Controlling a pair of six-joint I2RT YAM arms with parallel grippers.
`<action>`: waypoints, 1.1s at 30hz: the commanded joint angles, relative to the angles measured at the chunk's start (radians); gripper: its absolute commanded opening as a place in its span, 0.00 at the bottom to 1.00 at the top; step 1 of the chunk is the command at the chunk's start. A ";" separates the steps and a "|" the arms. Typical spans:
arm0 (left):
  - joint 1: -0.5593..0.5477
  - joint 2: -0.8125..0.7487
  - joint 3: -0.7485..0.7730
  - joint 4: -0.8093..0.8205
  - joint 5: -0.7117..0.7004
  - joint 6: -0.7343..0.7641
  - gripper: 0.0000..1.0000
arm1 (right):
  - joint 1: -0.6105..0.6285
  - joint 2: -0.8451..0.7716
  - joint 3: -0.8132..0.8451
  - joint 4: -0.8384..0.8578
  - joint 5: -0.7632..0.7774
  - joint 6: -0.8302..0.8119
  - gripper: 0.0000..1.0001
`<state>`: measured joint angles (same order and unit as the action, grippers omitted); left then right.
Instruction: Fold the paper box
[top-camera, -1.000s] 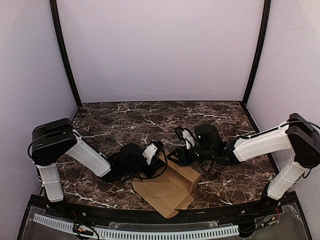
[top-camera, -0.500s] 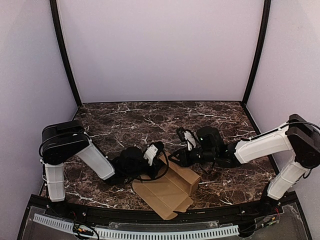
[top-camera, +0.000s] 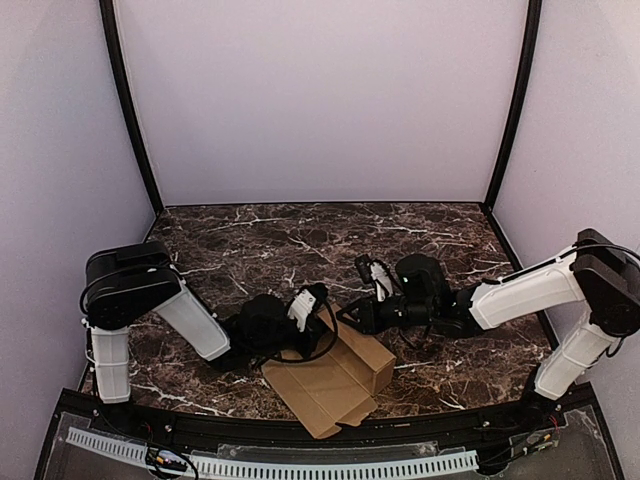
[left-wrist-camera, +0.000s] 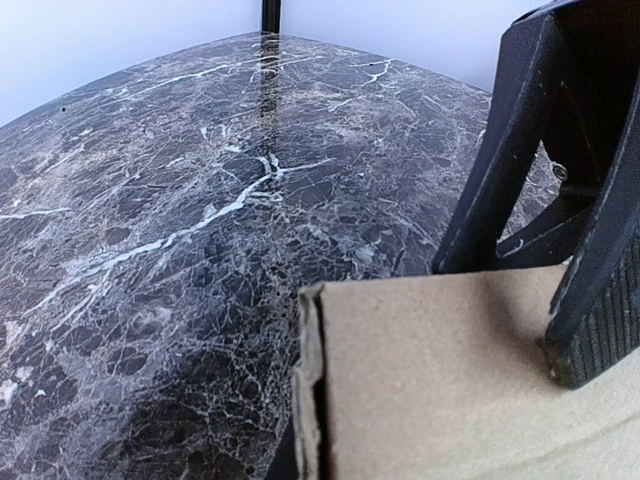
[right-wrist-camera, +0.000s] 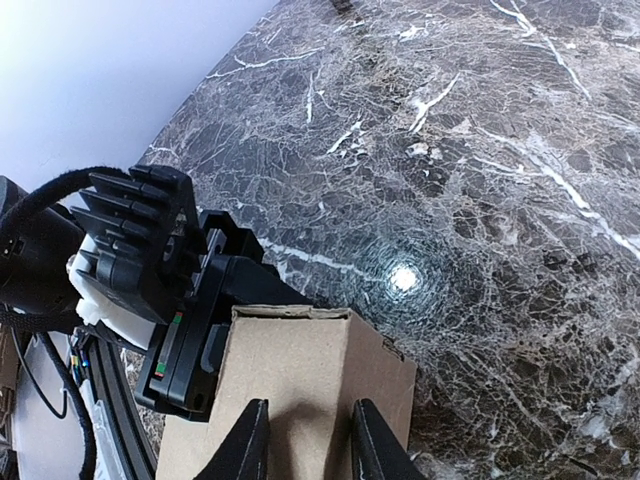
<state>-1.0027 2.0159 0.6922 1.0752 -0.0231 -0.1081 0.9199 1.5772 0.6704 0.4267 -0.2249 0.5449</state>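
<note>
One paper box (top-camera: 322, 385), edge pinched in left end effector (top-camera: 318, 324)

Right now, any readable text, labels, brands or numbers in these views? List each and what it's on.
None: no text can be read in any view.
box: plain brown card, no print on the faces that show.
table: marble veining only, no labels or marks.

Matt brown cardboard is being shown against polished dark marble.
The paper box (top-camera: 330, 385) is being seen as plain, unprinted card, rough and fibrous at its cut edge; the table (top-camera: 250, 240) is being lit glossy, with glare at one o'clock of the box; a finger pad (left-wrist-camera: 600, 335) is being seen as ribbed matt black.
</note>
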 joint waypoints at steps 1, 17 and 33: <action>-0.001 -0.015 0.014 -0.009 -0.014 -0.026 0.08 | -0.006 0.013 -0.026 -0.005 -0.009 0.021 0.27; -0.002 -0.152 -0.093 -0.103 -0.047 -0.044 0.25 | -0.005 0.011 -0.021 -0.016 0.006 0.022 0.27; -0.001 -0.111 -0.009 -0.114 -0.016 -0.033 0.08 | 0.008 0.042 -0.004 -0.009 -0.010 0.033 0.27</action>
<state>-1.0054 1.8965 0.6411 0.9718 -0.0441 -0.1410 0.9218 1.5814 0.6636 0.4339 -0.2260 0.5644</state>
